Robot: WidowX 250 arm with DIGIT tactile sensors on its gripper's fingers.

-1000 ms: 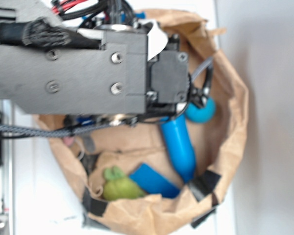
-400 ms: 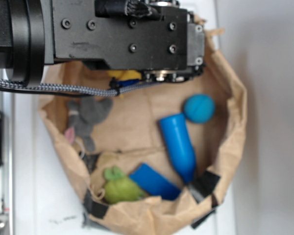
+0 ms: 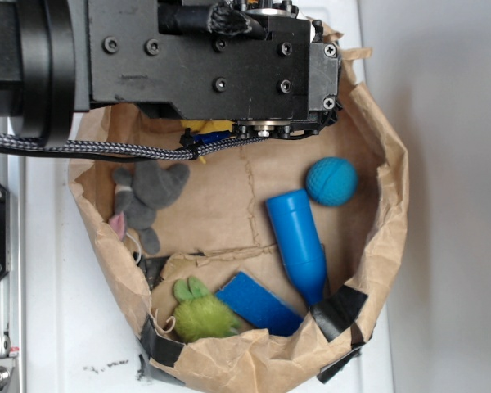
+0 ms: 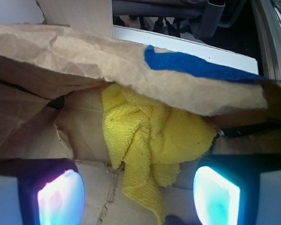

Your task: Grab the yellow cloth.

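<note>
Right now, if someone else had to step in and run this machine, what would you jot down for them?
End effector: open, fingers spread either side of the yellow cloth, holding nothing.
Yellow cloth: bunched on the floor of the brown paper bag, tucked under its folded rim; mostly hidden beneath the arm in the exterior view.
Done: end effector lined up facing the cloth.
Left: move in, close on the cloth, lift it.

Exterior overhead, near — wrist low, close; shared: yellow cloth (image 4: pixel 150 136).
</note>
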